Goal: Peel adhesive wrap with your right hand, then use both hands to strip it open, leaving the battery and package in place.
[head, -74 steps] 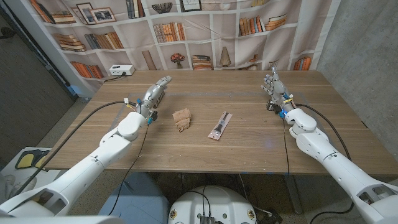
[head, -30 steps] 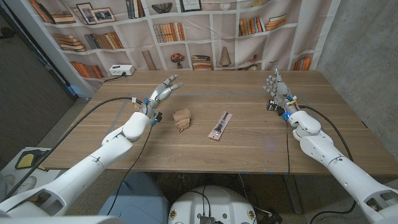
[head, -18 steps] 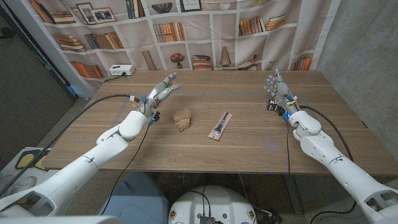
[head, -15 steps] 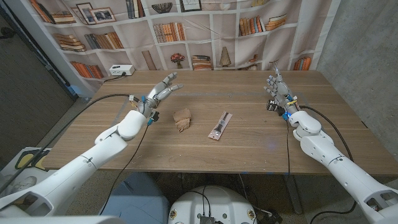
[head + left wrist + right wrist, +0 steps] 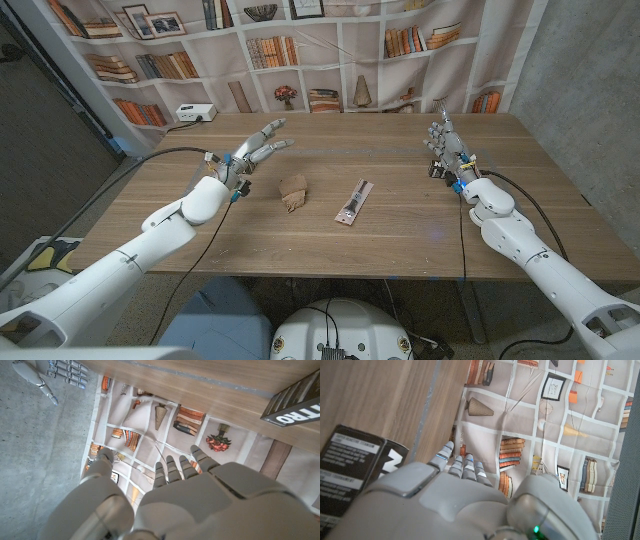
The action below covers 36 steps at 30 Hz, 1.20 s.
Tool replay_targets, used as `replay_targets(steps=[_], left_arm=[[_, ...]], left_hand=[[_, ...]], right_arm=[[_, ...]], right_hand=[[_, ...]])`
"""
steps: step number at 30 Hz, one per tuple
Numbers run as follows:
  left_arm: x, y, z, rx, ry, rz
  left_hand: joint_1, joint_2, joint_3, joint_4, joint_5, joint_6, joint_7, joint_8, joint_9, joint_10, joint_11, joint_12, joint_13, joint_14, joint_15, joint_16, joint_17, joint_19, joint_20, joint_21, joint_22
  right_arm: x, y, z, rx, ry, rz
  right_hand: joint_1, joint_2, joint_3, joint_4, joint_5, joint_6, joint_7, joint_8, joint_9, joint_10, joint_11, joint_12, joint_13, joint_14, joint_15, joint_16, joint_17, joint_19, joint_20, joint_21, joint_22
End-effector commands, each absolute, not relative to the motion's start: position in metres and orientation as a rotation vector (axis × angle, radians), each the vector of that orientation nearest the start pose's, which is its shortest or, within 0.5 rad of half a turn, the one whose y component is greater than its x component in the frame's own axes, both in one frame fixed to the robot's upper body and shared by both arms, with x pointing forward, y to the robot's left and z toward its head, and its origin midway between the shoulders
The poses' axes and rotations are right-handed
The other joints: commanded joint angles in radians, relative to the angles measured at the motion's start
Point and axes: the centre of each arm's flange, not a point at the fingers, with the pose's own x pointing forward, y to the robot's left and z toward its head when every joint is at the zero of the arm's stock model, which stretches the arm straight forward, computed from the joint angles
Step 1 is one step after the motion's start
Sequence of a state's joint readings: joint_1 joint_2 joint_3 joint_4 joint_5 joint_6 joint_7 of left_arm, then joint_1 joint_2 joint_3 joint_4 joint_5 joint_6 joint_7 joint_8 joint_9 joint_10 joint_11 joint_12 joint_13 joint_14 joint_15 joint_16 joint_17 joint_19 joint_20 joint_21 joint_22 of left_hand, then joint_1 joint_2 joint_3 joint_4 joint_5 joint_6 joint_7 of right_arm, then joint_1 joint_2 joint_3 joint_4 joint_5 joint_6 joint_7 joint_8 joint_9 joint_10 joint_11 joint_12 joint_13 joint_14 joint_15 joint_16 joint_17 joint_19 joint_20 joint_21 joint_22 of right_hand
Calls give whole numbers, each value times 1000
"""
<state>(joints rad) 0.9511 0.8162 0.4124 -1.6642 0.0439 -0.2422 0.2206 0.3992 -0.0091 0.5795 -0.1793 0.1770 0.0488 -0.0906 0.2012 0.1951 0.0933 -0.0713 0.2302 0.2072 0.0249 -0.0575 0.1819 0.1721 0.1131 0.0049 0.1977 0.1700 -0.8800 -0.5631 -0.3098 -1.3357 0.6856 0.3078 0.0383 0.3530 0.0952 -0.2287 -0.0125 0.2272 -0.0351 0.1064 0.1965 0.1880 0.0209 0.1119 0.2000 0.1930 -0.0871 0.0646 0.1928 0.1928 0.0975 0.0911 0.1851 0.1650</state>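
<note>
The package (image 5: 353, 203) lies mid-table, the crumpled wrap (image 5: 292, 192) just left of it. Farther back, the left hand (image 5: 255, 150) hovers with fingers spread, empty; the right hand (image 5: 444, 143) points level, fingers apart, well right.

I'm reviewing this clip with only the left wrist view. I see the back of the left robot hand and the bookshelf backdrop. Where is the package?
Observer: In the head view the long package lies mid-table, apart from both robot hands.
Operator: Is the left robot hand near anything?
Observer: The left robot hand is above the table, fingers spread, holding nothing; a crumpled brown wrap lies just to its right.
Operator: And the other one?
Observer: The right robot hand hovers level by the table's right side, empty.
</note>
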Motion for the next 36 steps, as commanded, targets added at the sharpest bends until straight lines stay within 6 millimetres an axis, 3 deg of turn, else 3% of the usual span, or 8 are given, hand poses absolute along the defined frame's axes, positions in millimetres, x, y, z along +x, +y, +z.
replay_targets(steps=[1,11,18,20,27,34,36], left_arm=[[565,281,4,887,-864,-14],[556,284,4,934,-886,22],[552,284,1,961,-903,44],[551,284,0,969,-904,37],[548,283,1,1020,-917,55],[542,282,3,1066,-956,84],[540,282,3,1073,-964,95]], left_hand=[[13,-3,0,3,-2,-19,-17,-6,0,10,6,3,1,0,-6,3,3,12,-1,-2,3],[24,-6,-1,5,-3,-32,-25,-9,-2,21,-1,7,2,17,-21,8,3,23,-8,0,3],[51,-15,-6,6,-1,-31,-25,-6,-3,26,-2,5,2,80,-15,20,2,112,-17,22,2],[57,-16,-8,7,0,-35,-26,-7,-3,24,-5,4,2,83,-24,18,2,128,-33,25,2],[69,-8,-7,9,4,-54,-36,-12,-3,19,-5,0,2,83,-31,13,2,136,-41,22,2],[84,-13,-19,11,9,-43,-43,-4,-3,46,-11,8,2,113,-46,17,2,187,-54,29,1],[93,-19,-26,10,11,-16,-70,7,-3,58,-10,10,2,126,-51,17,2,199,-56,27,1]], right_arm=[[640,-328,-20,53,-624,159],[641,-332,-21,58,-623,156],[642,-333,-25,64,-618,158],[643,-334,-25,63,-617,158],[643,-334,-25,69,-617,155],[644,-336,-25,67,-629,151],[644,-336,-26,74,-627,145]], right_hand=[[9,1,0,0,-1,8,-1,2,3,3,3,4,4,-1,-6,7,4,-2,-1,4,5],[10,2,1,0,-3,8,-1,2,3,3,3,4,4,-1,-5,7,4,-2,-1,4,5],[10,2,1,-1,-4,8,-2,2,3,5,1,5,4,1,-5,8,4,-2,-1,4,5],[10,2,1,-1,-4,8,-2,2,3,5,0,5,4,3,-6,9,4,-1,-2,4,5],[10,2,2,-1,-5,8,-2,2,3,5,1,5,4,2,-6,8,4,-2,-1,4,5],[10,2,2,-2,-5,8,-2,2,3,5,2,4,4,2,-6,8,4,-2,-1,4,5],[10,2,2,-2,-6,7,-2,1,3,6,1,5,4,2,-6,9,4,0,-1,5,5]])
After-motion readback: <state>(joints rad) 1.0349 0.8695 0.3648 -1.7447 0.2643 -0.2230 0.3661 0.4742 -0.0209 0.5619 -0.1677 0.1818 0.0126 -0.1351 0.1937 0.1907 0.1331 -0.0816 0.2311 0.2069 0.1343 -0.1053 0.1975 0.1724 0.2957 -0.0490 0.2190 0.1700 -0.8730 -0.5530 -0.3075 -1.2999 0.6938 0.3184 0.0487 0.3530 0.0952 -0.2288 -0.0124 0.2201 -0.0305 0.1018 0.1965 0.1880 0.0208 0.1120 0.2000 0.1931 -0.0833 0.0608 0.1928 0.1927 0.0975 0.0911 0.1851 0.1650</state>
